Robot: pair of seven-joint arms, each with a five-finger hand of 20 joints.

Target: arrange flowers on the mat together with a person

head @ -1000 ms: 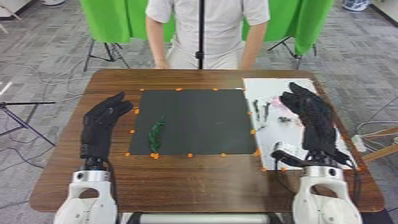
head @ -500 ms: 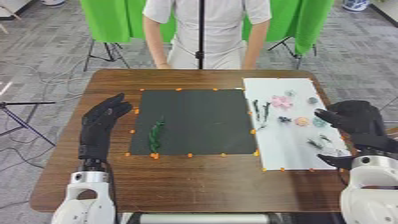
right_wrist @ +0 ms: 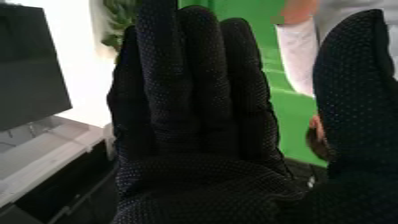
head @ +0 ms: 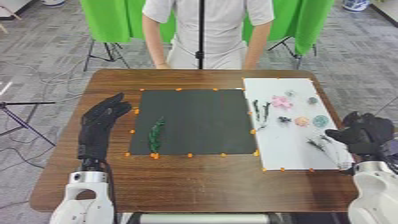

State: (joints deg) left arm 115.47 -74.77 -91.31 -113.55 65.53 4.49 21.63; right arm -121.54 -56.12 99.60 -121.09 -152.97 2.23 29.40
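Head view. On the worktop [head: 195,192] we see a dark mat [head: 202,122] with one green sprig [head: 155,136] near its left edge, the sprig's long axis running roughly from the near side to the far side. To the right of the mat lies a white sheet [head: 282,156] bearing the remaining material: a pink flower [head: 282,102], a peach flower [head: 302,121], a teal flower [head: 321,121] and, closer to the near end, a thin sprig [head: 315,144] set aslant. The right robot hand [head: 366,134] is beside the sheet's right edge; the teal flower lies just to its left. We judge the right arm the nearer for the next pick, with a leftward reach to the flowers and the mat farther along that line. The left robot hand [head: 99,122], beside the mat's left side, has its fingers extended and appears, so far as we can make out, to hold nothing.

Right wrist view. We find the right robot hand well open: fingers straight, thumb spread apart, nothing in its grasp.
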